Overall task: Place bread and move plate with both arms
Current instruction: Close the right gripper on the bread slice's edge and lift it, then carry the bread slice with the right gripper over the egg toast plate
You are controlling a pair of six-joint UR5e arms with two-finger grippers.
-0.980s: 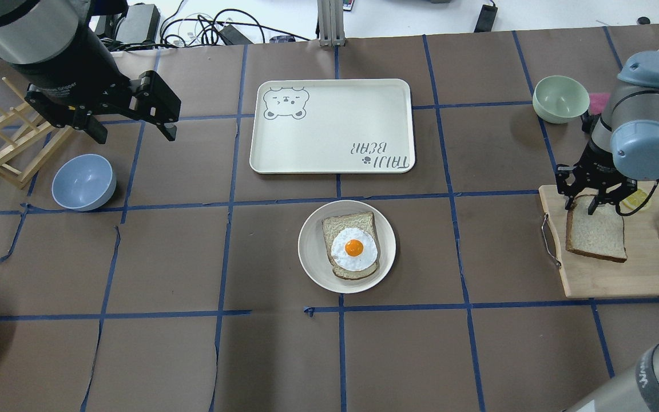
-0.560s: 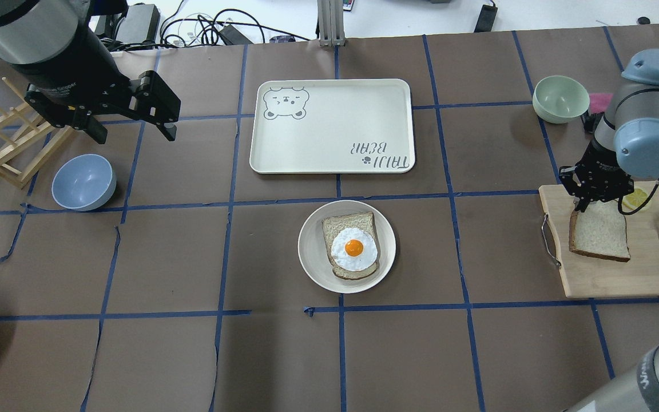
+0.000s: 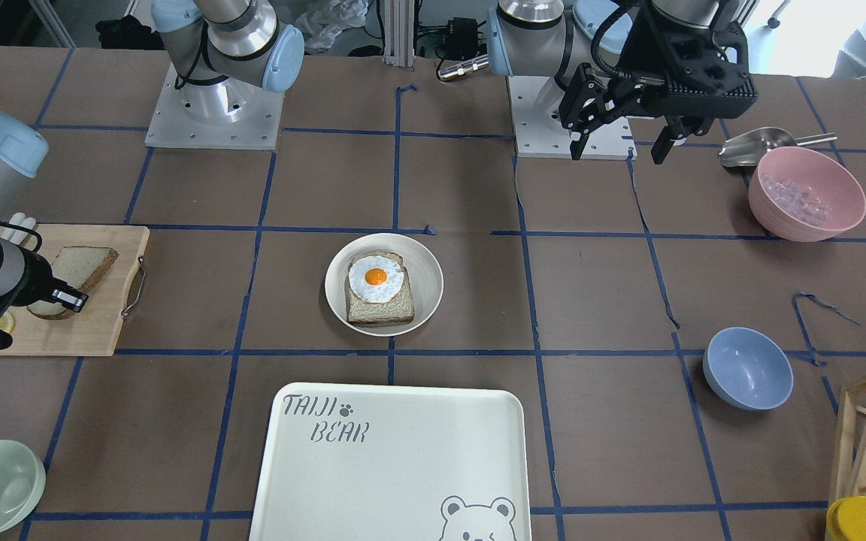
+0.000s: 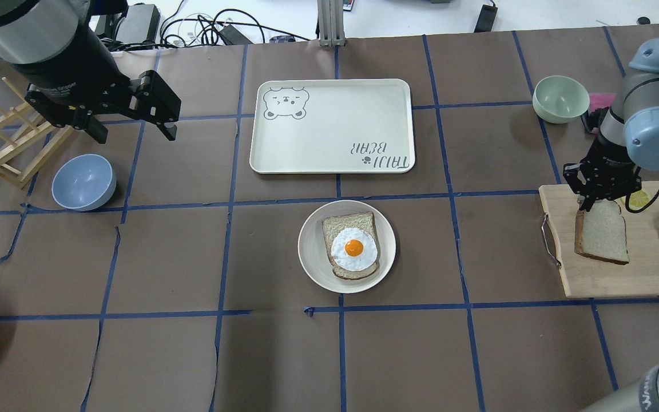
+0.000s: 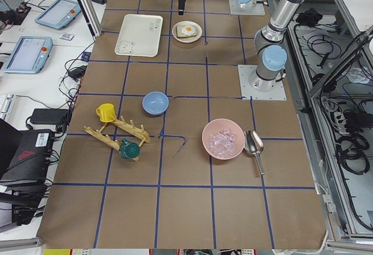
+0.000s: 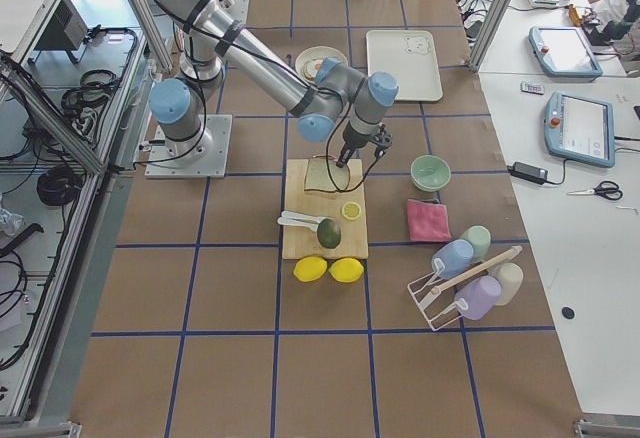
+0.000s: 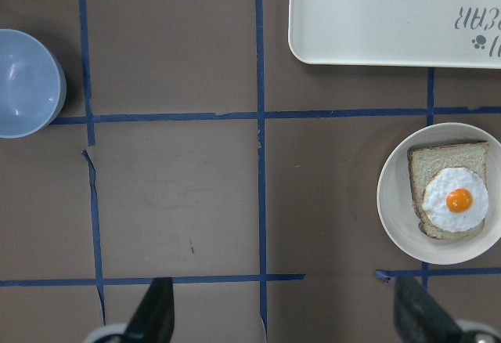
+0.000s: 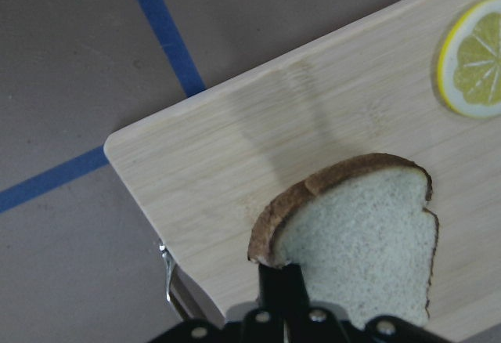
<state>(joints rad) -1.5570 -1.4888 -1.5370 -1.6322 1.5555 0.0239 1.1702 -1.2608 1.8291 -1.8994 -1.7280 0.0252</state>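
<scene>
Below the right fingers [image 4: 583, 202], pinching its crust, the bread [image 4: 603, 234] tilted over a wooden cutting board [image 4: 604, 280], brown blue-taped surface [image 4: 163, 257], plate [image 4: 309, 252] with egg toast [image 4: 354, 249] well apart, left fingers [image 4: 166, 129] spread, cables [image 4: 203, 28] beyond.

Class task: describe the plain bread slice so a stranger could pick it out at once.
Find the wooden cutting board at the table's end on the robot's right. There, the bread is pinched at its crust by the right gripper. Unlike the egg-topped slice on the plate mid-table, it carries no fried egg.
</scene>
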